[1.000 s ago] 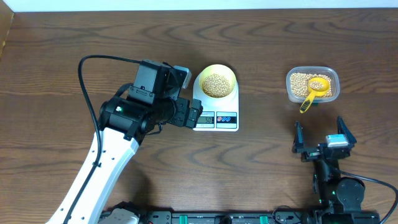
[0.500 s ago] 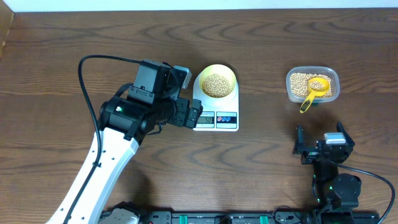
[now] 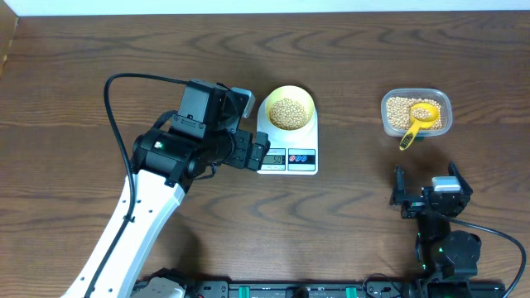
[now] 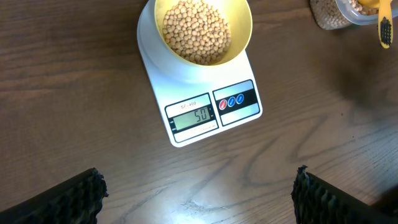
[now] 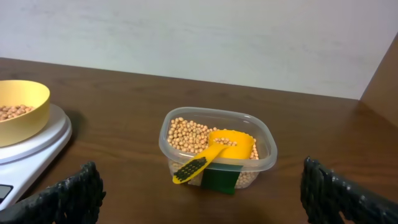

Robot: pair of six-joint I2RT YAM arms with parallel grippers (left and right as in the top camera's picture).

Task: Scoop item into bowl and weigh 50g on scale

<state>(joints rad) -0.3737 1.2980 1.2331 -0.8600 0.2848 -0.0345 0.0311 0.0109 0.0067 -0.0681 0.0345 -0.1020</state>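
Nearest the front edge, on the right: the right gripper [image 3: 424, 169], jaws spread wide with nothing between them, well apart from the tub; looks like a parked pose, probably because no more scooping is wanted; left of it and farther in, the left gripper [image 4: 199, 202], jaws equally wide and empty, poised over bare wooden table [image 4: 74, 124] just short of the kitchen scale [image 4: 205, 93], likely so placed that its camera faces the display [image 4: 194, 116]; on the scale's round platform, the pale yellow bowl [image 4: 239, 37], upright and centred, a heap of soybeans [image 4: 196, 28] inside, weighed where they lie; farther right, well apart from the scale, the clear plastic tub [image 5: 267, 149] with more beans and the bright yellow scoop [image 5: 231, 146] in it, handle tilted over the near rim, seemingly set down as done with.

Clearest from the left wrist: the readout, apparently 50, so target weight looks reached, plus red and blue buttons [image 4: 235, 99] beside it; small but readable from overhead; only from the right wrist: the tub side-on, a dark green label [image 5: 221, 177] on its near wall, the scoop's cup lying on the beans; only from overhead: both arms at once and the gap between scale and tub.
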